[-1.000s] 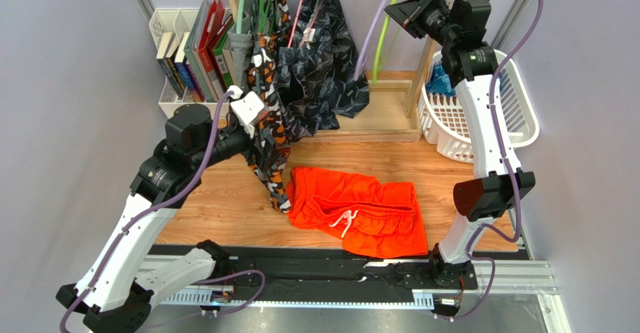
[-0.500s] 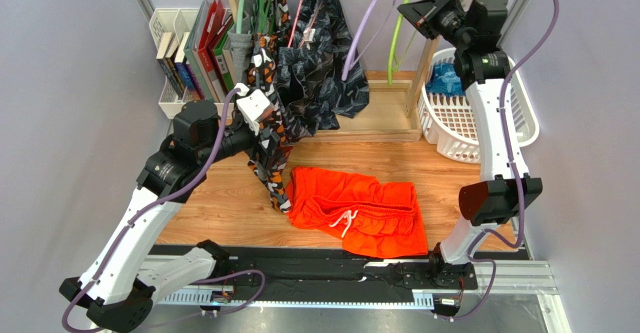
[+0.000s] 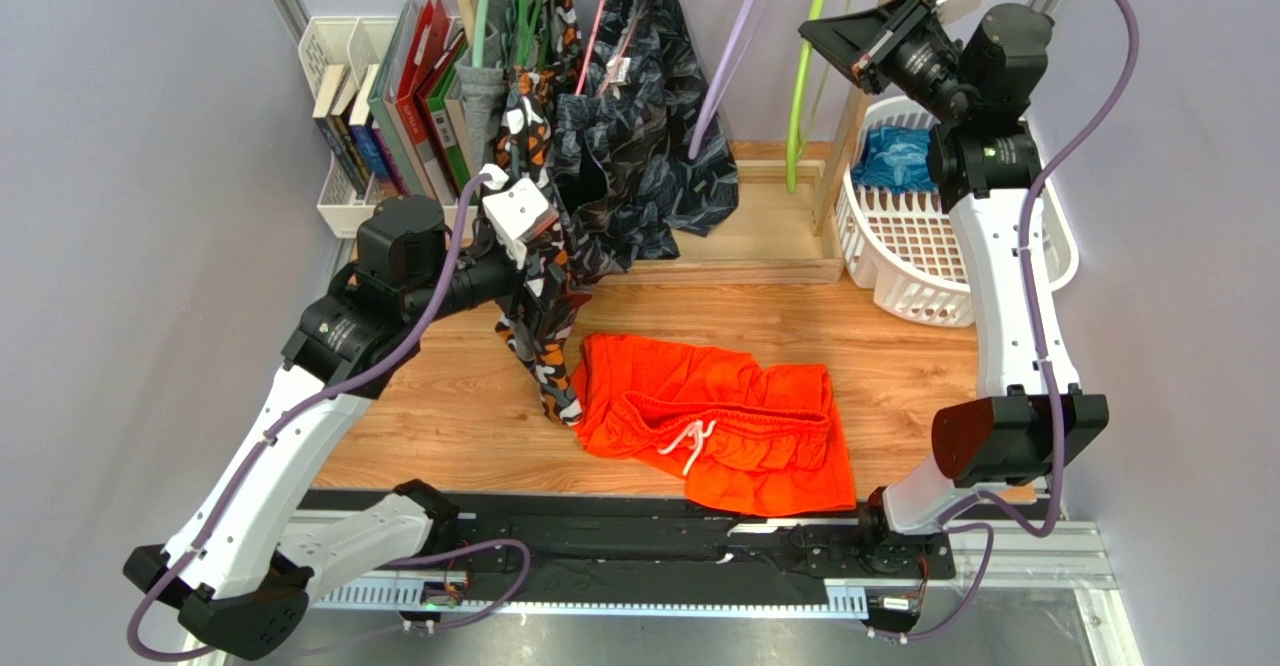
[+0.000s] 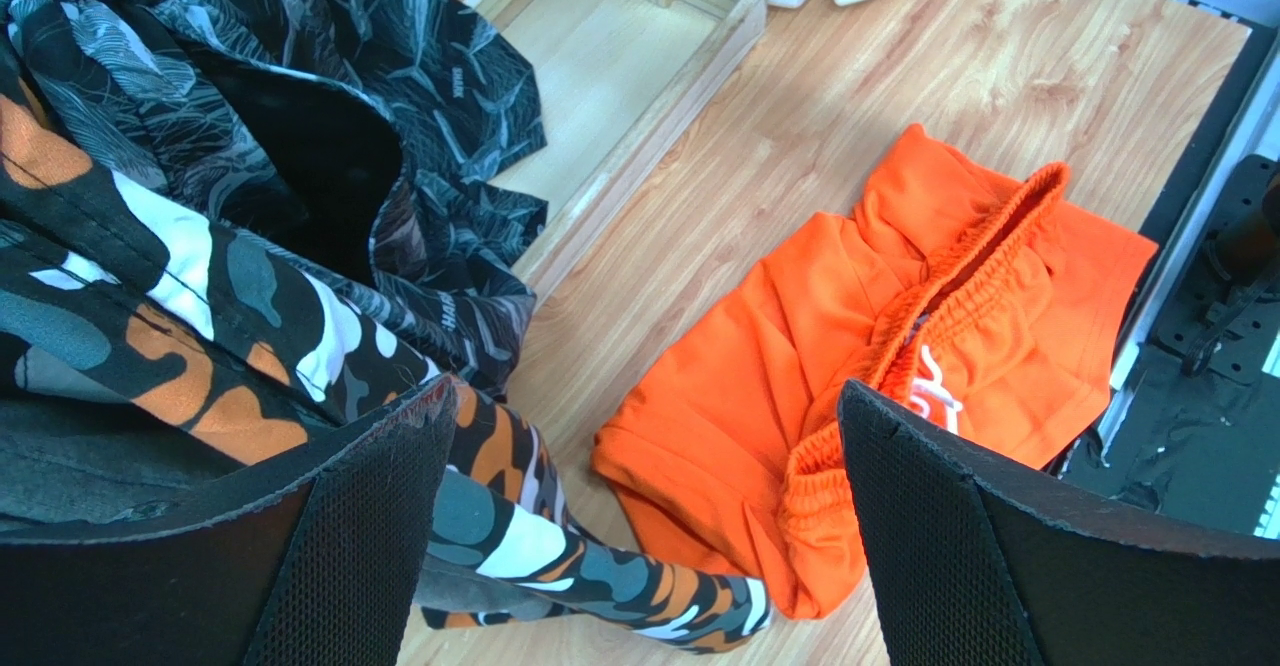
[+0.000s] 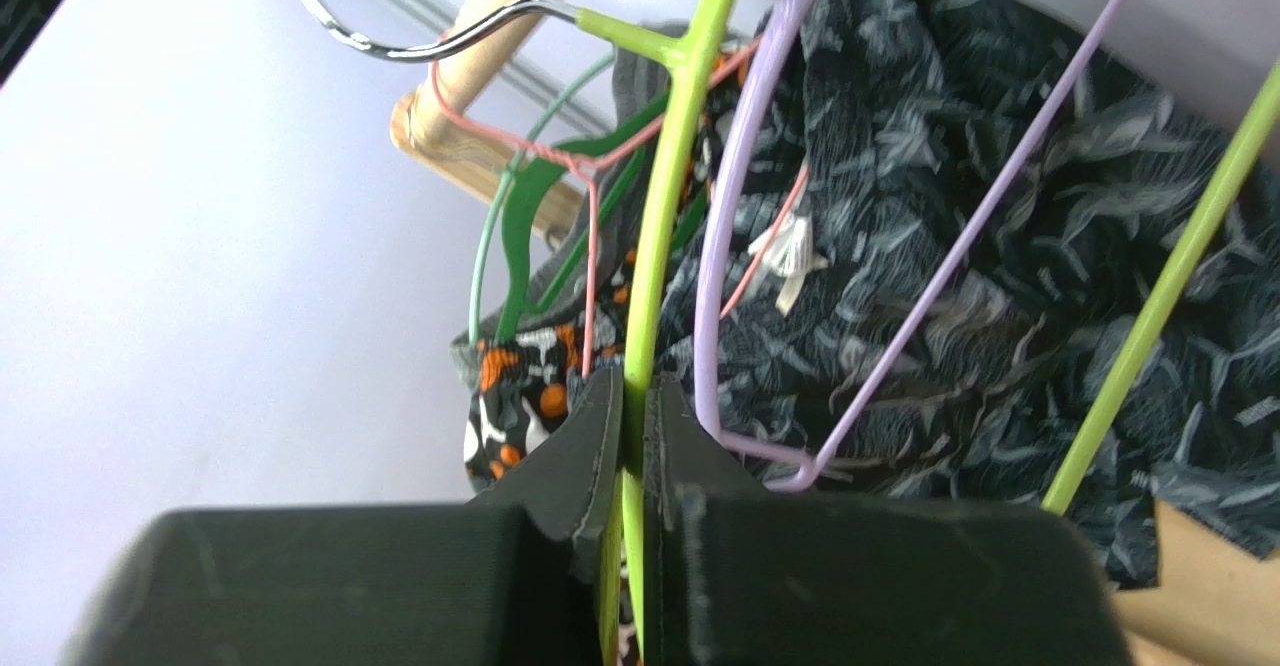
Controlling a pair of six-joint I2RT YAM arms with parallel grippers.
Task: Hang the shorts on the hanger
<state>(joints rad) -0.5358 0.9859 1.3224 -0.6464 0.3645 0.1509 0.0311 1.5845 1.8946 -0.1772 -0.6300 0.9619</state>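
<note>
Since the right gripper [image 5: 631,426], clamped on the hanger [image 5: 669,171], has swung it rightward, retrieval appears under way; the left gripper [image 4: 646,396] gapes wide, with the shorts [image 3: 706,419] not yet hung.

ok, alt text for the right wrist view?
Right jaws are shut on the green hanger by its thin bar, its metal hook at a wooden rail. A purple hanger hangs close beside it, black patterned shorts behind.

We are viewing a robotics lab cell dressed as a laundry corner: plain grey enclosure walls [image 3: 135,171] are boxing in a wooden tabletop [image 3: 436,411], white robot arms [image 3: 286,441] are sitting bolted to a black base rail [image 3: 631,546], and a white slatted plastic laundry basket [image 3: 902,284] and a wooden garment rail [image 5: 481,66] are serving as props.
</note>
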